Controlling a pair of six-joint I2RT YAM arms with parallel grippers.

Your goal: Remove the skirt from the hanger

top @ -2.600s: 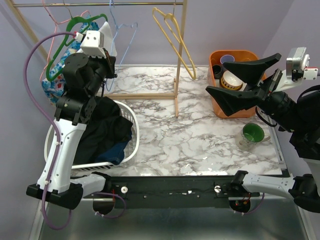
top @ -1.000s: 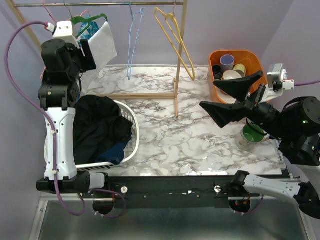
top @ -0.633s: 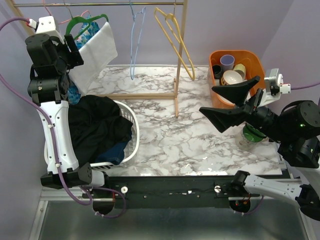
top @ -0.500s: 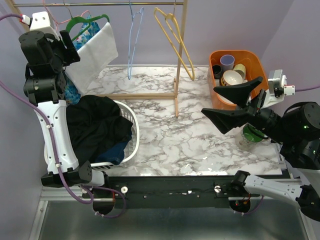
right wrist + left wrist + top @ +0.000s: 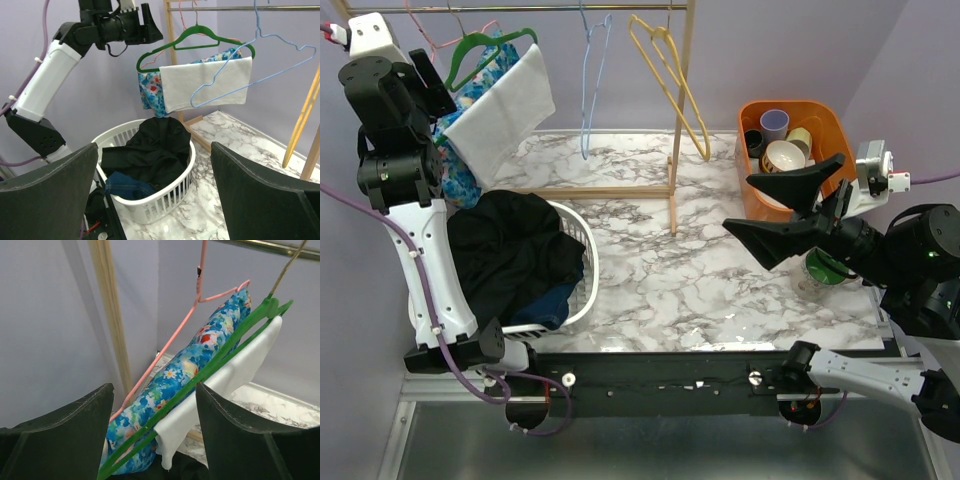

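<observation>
The left arm stands steeply upright at the far left. The left gripper (image 5: 154, 390) is held high beside the metal clothes rail (image 5: 520, 9), its two dark fingers spread wide with nothing between them. It is pointed at a green plastic hanger (image 5: 225, 350) draped with a white cloth (image 5: 235, 375).

The right gripper (image 5: 738, 203) is held above the right side of the marble table (image 5: 700, 290). It is pointed left, with its fingers likewise parted and empty.

The plain black fabric skirt (image 5: 510, 250) is heaped in the white slatted laundry basket (image 5: 582, 235) at the near left. The thin light-blue hanger (image 5: 586, 95) is seen bare on the rail, well apart from it.

In the top view the skirt's left edge is hidden by the left arm. A dark blue garment (image 5: 125, 185) is largely buried under the skirt, and the left fingers are high up beside the green hanger.
</observation>
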